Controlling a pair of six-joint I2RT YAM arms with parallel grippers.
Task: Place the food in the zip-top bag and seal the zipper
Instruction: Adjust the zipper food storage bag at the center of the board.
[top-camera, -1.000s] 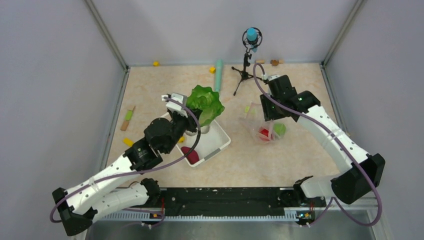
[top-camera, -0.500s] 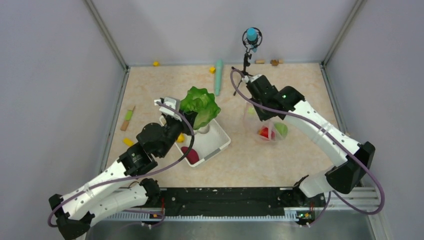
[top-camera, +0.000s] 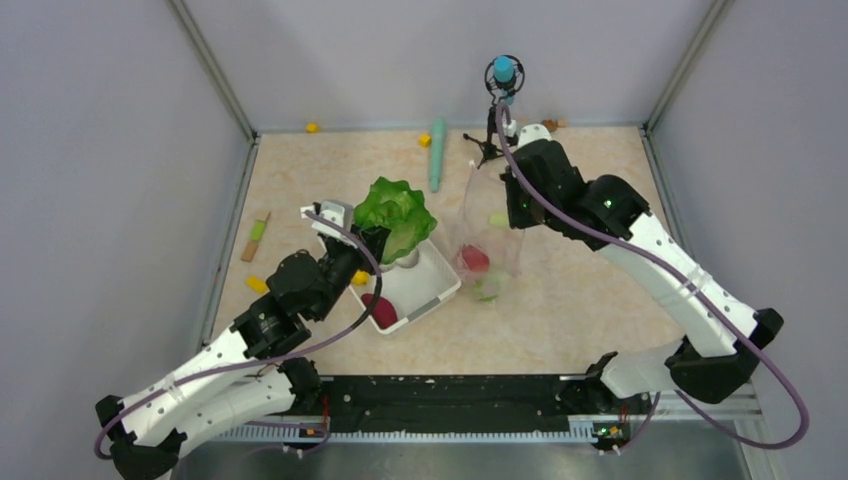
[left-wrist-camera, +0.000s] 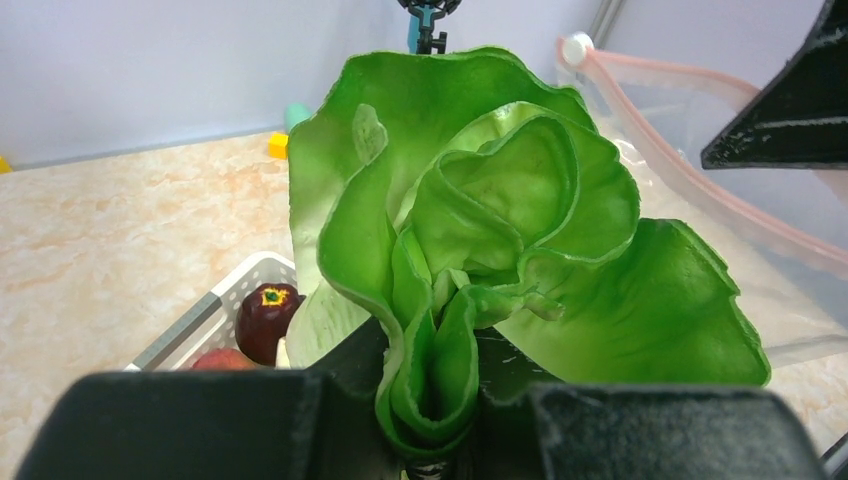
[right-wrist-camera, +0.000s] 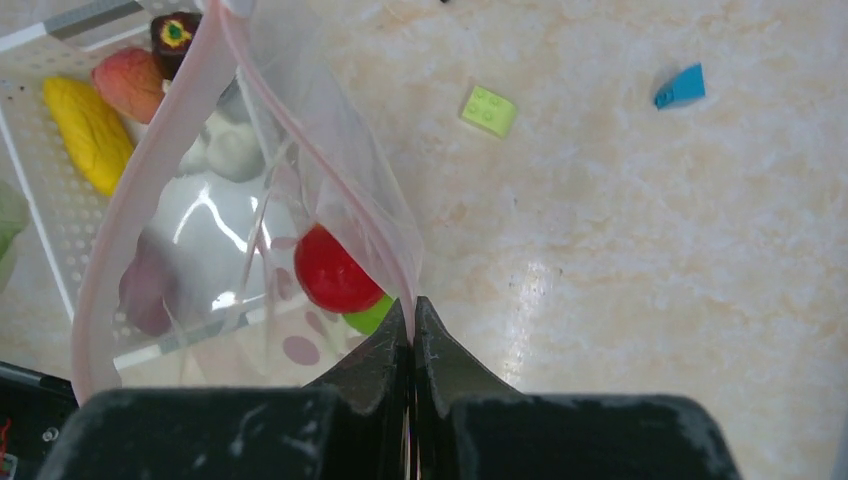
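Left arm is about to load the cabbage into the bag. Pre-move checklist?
1. Left pincer clamped on cabbage base: ok.
2. Right pincer shut on bag rim, bag hanging from it: ok.
3. Zipper strip unsealed, mouth looped open: ok.
4. Cabbage above the mouth: not ok; the top view shows it over the basket, beside the bag.
5. Mouth wide enough for the cabbage: cannot tell.
6. Red apple and green apple inside the bag: ok.
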